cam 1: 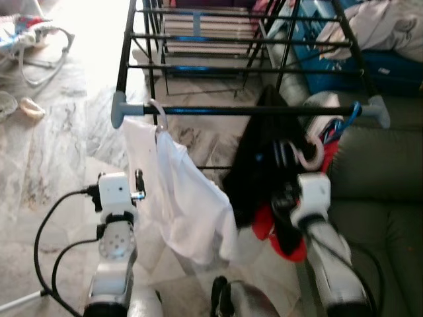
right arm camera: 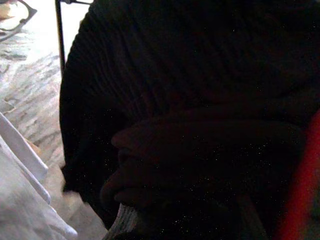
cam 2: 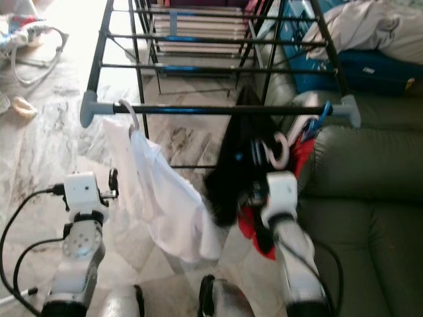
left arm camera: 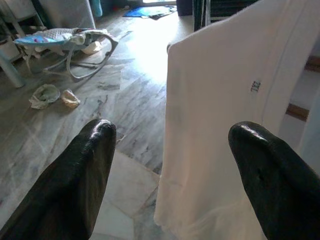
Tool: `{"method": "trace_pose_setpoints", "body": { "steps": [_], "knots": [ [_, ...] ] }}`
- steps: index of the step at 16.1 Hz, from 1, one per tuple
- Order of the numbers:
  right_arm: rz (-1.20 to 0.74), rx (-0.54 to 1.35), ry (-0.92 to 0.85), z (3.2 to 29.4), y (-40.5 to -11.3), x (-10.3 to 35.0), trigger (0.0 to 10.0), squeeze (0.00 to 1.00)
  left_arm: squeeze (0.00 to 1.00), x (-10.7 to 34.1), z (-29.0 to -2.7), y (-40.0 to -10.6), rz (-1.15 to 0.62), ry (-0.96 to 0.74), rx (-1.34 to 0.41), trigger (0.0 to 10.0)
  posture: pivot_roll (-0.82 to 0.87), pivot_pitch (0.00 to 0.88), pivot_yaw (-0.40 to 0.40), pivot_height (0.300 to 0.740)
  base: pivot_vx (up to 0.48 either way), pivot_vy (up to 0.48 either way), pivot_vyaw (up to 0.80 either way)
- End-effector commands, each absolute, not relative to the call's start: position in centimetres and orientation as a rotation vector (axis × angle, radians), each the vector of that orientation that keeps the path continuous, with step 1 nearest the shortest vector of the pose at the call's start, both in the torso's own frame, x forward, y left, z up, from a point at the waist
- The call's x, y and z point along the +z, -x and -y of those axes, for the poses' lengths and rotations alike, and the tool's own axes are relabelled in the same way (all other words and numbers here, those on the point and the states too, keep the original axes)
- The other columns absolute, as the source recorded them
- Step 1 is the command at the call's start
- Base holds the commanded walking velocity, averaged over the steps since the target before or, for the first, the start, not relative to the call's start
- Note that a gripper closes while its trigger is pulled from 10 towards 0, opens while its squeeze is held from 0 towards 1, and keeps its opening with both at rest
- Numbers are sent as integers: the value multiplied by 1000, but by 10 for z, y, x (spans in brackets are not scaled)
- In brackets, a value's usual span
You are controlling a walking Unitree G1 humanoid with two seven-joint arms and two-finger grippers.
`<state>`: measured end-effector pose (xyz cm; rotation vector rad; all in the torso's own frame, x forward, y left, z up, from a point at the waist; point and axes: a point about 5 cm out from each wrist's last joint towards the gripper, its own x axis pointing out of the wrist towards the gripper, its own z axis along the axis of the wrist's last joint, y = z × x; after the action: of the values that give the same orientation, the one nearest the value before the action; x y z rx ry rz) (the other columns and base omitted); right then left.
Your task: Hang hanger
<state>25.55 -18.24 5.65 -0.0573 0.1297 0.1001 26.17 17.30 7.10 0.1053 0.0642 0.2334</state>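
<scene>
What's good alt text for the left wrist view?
The left gripper, its two black fingers spread wide, points at a white shirt hanging just ahead, touching nothing. Beyond lies a marble floor with a baby bouncer and crumpled items in bright light.

1. Strong daylight washed out the marble floor (cam 1: 79,39) at the far end, glaring white.
2. The white shirt (left arm camera: 230,125) was unevenly lit and somewhat soft.
3. The right wrist view was very dark, the black garment (right arm camera: 200,75) barely readable.
4. Head views were slightly soft.
</scene>
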Motion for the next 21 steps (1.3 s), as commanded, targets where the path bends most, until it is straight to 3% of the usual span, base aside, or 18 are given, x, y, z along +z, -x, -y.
{"method": "trace_pose_setpoints", "body": {
  "steps": [1, 6, 8, 10, 14, 21],
  "knots": [
    [-59, 95, 69, 183, -257, 70, 10000, 0, 0, 68, -175, -261, -82, -99, 226, 10000, 15, 165, -51, 740, 0, 0, 0],
    [-47, 108, 148, 166, -332, 105, 10000, 0, 0, 68, -178, -257, -92, -79, 229, 10000, 70, 161, -68, 740, 0, 49, 0],
    [-202, 51, 121, 176, -347, 96, 10000, 0, 0, 67, -180, -255, -98, -81, 237, 10000, 81, 164, -72, 740, 0, 309, 0],
    [-348, -25, 41, 189, -347, 79, 10000, 0, 0, 66, -179, -254, -100, -81, 235, 10000, 81, 167, -72, 740, 0, 368, 0],
    [-535, -12, -73, 186, -328, 40, 10000, 0, 0, 67, -179, -255, -105, -90, 224, 10000, 73, 173, -61, 740, 0, 278, 0],
    [-541, -10, -71, 189, -330, 38, 10000, 0, 0, 66, -177, -255, -111, -95, 220, 10000, 73, 171, -64, 740, 0, 0, 0]
  ]
}}
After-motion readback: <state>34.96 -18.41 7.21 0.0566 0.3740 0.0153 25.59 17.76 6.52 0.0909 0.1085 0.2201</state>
